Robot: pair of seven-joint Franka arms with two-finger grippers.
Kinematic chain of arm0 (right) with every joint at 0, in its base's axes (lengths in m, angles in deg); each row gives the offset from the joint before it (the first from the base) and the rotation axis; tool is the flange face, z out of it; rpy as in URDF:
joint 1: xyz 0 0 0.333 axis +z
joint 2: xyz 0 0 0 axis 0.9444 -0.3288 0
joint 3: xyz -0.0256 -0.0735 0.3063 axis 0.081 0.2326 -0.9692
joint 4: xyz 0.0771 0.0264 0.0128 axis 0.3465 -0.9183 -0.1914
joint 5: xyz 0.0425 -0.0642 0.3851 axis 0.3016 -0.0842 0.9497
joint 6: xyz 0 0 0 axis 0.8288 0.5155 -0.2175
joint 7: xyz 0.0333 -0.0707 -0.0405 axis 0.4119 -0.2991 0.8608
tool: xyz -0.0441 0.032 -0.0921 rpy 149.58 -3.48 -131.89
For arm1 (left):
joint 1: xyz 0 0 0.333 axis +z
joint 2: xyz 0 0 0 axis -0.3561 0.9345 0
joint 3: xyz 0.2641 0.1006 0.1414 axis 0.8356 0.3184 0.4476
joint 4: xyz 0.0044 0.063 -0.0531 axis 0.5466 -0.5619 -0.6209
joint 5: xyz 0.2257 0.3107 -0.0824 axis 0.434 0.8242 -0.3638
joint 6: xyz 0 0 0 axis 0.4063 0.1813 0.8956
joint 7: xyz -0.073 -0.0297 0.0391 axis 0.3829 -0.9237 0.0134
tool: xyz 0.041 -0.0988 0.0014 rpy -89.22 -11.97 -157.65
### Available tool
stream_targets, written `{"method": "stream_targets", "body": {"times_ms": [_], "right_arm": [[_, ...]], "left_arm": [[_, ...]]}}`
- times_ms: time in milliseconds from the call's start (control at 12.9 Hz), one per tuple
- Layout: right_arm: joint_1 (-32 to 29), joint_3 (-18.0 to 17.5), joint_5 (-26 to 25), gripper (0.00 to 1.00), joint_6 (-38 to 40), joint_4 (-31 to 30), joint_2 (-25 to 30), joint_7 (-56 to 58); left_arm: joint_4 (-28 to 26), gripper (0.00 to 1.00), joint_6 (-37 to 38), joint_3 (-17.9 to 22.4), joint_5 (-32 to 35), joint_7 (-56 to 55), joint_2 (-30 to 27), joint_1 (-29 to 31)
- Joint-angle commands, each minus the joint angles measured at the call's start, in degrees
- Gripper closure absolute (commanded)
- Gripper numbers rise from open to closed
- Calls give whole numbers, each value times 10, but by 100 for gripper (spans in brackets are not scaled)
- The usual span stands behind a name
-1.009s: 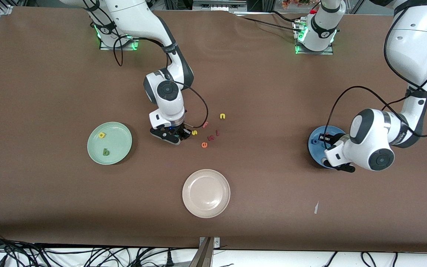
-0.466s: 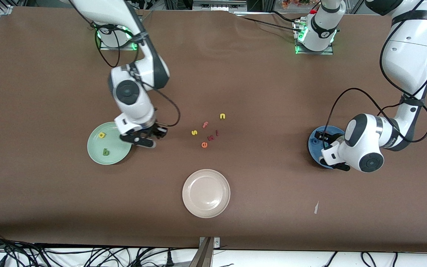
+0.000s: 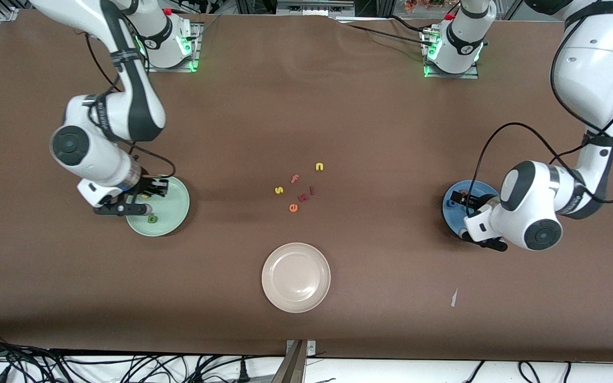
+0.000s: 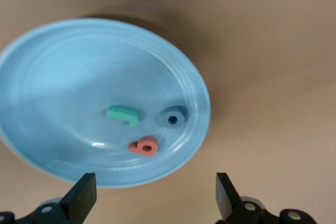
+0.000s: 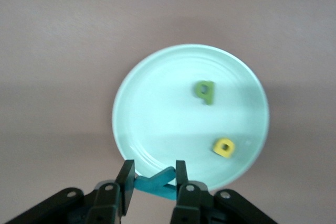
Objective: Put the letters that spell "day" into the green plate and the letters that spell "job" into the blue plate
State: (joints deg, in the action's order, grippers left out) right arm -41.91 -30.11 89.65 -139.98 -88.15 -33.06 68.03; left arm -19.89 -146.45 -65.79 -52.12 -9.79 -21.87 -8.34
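My right gripper (image 5: 153, 179) hangs over the rim of the green plate (image 5: 152, 108), shut on the teal y (image 5: 155, 183). The dark green d (image 5: 204, 91) and yellow a (image 5: 224, 147) lie in that plate. In the front view the right gripper (image 3: 139, 199) covers part of the green plate (image 3: 176, 205), with the d (image 3: 152, 218) showing. My left gripper (image 4: 155, 203) stands open over the edge of the blue plate (image 4: 58, 87). That plate holds the teal j (image 4: 123, 115), blue o (image 4: 172, 118) and pinkish-red b (image 4: 144, 146). The left hand hides much of the blue plate (image 3: 451, 213).
A beige plate (image 3: 296, 276) sits nearer the front camera at mid-table. Loose letters lie between the plates: yellow s (image 3: 279, 190), yellow n (image 3: 319, 167), pink f (image 3: 295, 178), orange e (image 3: 293, 208) and small red ones (image 3: 306, 194). A white scrap (image 3: 453, 298) lies nearer the camera than the blue plate.
My right arm has swung from the loose letters to over the green plate, carrying the teal y. My left gripper has opened over the blue plate.
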Motion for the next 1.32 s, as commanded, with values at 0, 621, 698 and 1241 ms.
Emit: {"method": "stream_targets", "body": {"times_ms": [0,621,698,1241], "right_arm": [[5,-11,1,0,13,-24,28,-1],[3,-42,-42,0,64,14,86,-16],[-10,-64,-79,0,95,44,95,-15],[-191,-217,-91,0,366,202,185,0]], "left_arm": [[47,0,35,-6,-5,5,-12,-6],[115,0,44,-3,-5,4,-98,7],[115,0,63,-3,-7,3,-114,8],[-16,0,82,237,-139,-9,-357,-156]]}}
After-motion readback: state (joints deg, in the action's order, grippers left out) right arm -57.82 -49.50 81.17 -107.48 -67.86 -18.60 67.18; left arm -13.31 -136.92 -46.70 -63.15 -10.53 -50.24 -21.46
